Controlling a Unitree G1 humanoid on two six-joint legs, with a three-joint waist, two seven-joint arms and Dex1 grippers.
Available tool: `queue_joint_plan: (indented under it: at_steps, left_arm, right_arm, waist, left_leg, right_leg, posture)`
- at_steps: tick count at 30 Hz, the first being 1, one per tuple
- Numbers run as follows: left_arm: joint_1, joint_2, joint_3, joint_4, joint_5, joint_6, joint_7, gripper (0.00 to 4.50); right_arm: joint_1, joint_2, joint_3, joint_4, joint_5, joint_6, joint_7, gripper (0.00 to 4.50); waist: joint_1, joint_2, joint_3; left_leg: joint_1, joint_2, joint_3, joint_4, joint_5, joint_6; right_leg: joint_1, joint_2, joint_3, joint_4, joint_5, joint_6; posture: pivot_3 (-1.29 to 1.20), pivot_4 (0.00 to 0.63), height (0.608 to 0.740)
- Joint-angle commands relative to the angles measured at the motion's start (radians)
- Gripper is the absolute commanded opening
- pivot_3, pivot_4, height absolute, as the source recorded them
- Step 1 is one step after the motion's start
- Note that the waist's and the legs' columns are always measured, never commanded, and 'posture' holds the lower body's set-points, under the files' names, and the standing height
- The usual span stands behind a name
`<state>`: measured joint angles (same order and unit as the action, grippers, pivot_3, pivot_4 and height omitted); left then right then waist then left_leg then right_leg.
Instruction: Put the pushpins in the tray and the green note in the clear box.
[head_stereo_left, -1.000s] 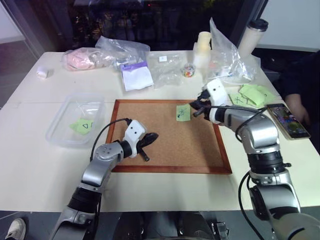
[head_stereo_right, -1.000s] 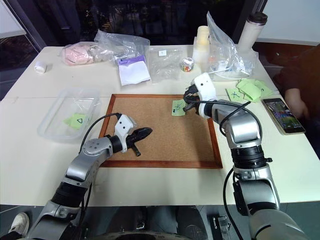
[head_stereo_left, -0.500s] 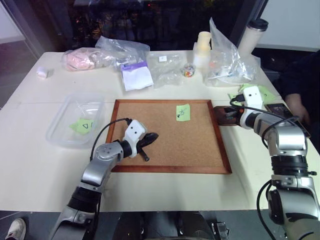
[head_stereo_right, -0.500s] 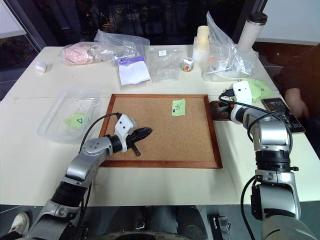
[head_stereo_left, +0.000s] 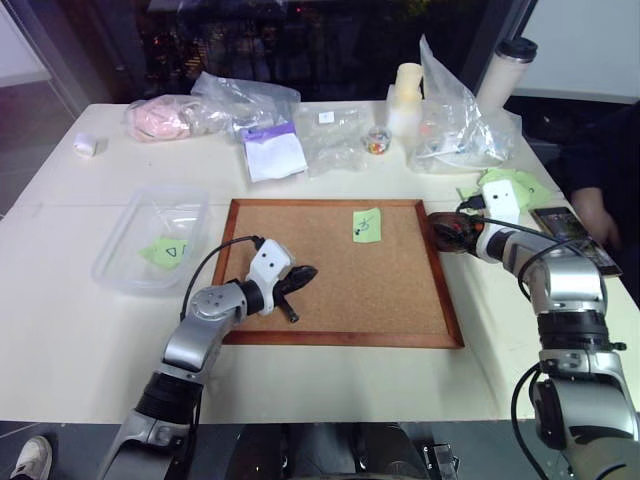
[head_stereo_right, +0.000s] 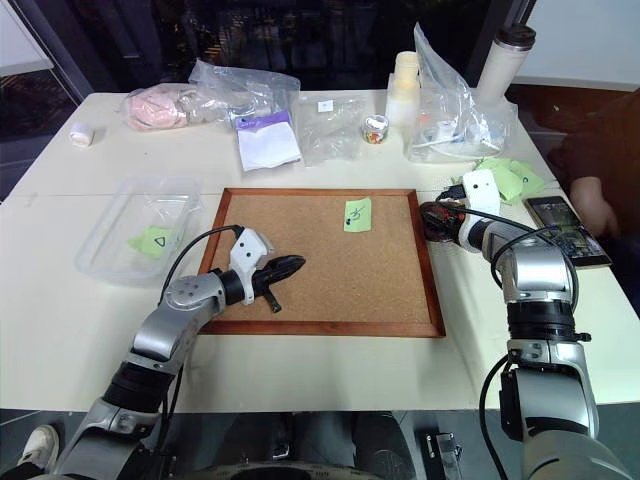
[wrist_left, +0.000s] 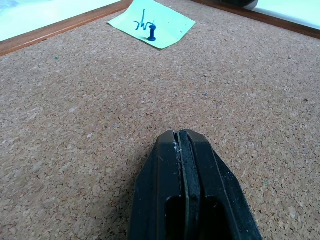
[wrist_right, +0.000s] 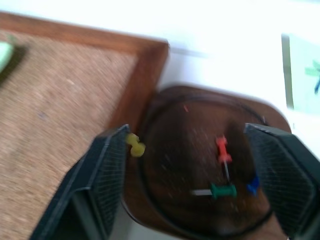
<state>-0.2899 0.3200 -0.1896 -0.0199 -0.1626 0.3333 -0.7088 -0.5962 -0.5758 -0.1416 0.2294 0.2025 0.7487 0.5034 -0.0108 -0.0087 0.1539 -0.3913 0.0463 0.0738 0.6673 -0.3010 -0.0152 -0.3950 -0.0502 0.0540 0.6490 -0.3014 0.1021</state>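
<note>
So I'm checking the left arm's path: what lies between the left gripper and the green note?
Bare cork board lies between the shut left gripper and the green note, seen in the left wrist view; a blue pushpin stands in the note.

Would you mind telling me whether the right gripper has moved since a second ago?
Yes. The right gripper has left the green note on the cork board and gone rightwards past the frame, to over the tray.

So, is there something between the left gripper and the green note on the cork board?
Nothing visible stands in the way. The shut left gripper faces the green note across bare cork board. But a blue pushpin still holds the note to the board, so it must come out first.
</note>
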Motion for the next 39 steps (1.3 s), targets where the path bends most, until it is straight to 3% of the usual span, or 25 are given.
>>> queue_joint_plan:
  at_steps: [1, 7, 13, 14, 15, 34, 37, 39]
  left_arm:
    - [0.014, -0.001, -0.036, 0.043, 0.02, 0.021, -0.004, 0.0]
    - [0.011, -0.004, -0.037, 0.045, 0.02, 0.023, -0.003, 0.0]
    - [0.019, -0.006, -0.035, 0.036, 0.02, 0.026, 0.001, 0.0]
    - [0.021, -0.006, -0.035, 0.034, 0.02, 0.026, 0.002, 0.0]
    - [0.024, -0.006, -0.033, 0.031, 0.02, 0.027, 0.004, 0.0]
    - [0.049, -0.004, -0.033, 0.004, 0.019, 0.032, 0.027, 0.0]
    - [0.052, -0.002, -0.031, 0.004, 0.018, 0.032, 0.027, 0.0]
    - [0.054, 0.0, -0.03, 0.003, 0.018, 0.032, 0.028, 0.0]
  right_arm:
    - [-0.021, 0.011, 0.003, -0.123, 0.027, 0.035, -0.004, 3.77]
    - [-0.029, 0.111, 0.09, -0.258, 0.041, 0.112, -0.027, 3.77]
    - [-0.045, 0.208, 0.16, -0.22, 0.01, 0.089, -0.068, 3.77]
    - [-0.053, 0.216, 0.17, -0.208, 0.005, 0.081, -0.069, 3.25]
    - [-0.06, 0.224, 0.187, -0.196, 0.0, 0.075, -0.064, 3.0]
    - [-0.065, 0.261, 0.264, -0.091, -0.04, -0.011, -0.028, 3.0]
    - [-0.063, 0.262, 0.269, -0.073, -0.049, -0.031, -0.025, 2.08]
    - [-0.063, 0.261, 0.274, -0.067, -0.053, -0.037, -0.022, 1.09]
  waist:
    - [0.0, 0.0, 0.0]
    - [0.0, 0.0, 0.0]
    - [0.001, 0.0, 0.0]
    - [0.001, 0.0, 0.0]
    - [0.001, 0.0, 0.0]
    - [-0.003, 0.0, 0.0]
    - [-0.003, 0.0, 0.0]
    - [-0.004, 0.0, 0.0]
  left_leg:
    - [0.0, 0.0, 0.0, 0.0, 0.0, 0.0]
    - [0.0, 0.0, 0.0, 0.0, 0.0, 0.0]
    - [0.0, 0.0, 0.0, 0.0, 0.0, 0.0]
    - [0.0, 0.0, 0.0, 0.0, 0.0, 0.0]
    - [0.0, 0.0, 0.0, 0.0, 0.0, 0.0]
    - [0.0, 0.0, 0.0, 0.0, 0.0, 0.0]
    - [0.0, 0.0, 0.0, 0.0, 0.0, 0.0]
    - [0.0, 0.0, 0.0, 0.0, 0.0, 0.0]
  right_leg:
    - [0.0, 0.0, 0.0, 0.0, 0.0, 0.0]
    - [0.0, 0.0, 0.0, 0.0, 0.0, 0.0]
    - [0.0, -0.001, 0.0, 0.0, 0.0, 0.0]
    - [0.0, -0.001, 0.0, 0.0, 0.0, 0.0]
    - [0.0, -0.001, 0.0, 0.0, 0.0, 0.0]
    - [-0.001, -0.001, -0.001, 0.0, 0.0, 0.0]
    - [-0.001, -0.001, -0.001, 0.0, 0.0, 0.0]
    - [-0.001, -0.001, -0.001, 0.0, 0.0, 0.0]
  posture:
    - [0.0, 0.15, 0.74]
    - [0.0, 0.15, 0.74]
    - [0.0, 0.15, 0.74]
    - [0.0, 0.15, 0.74]
    - [0.0, 0.15, 0.74]
    - [0.0, 0.15, 0.74]
    - [0.0, 0.15, 0.74]
    - [0.0, 0.15, 0.74]
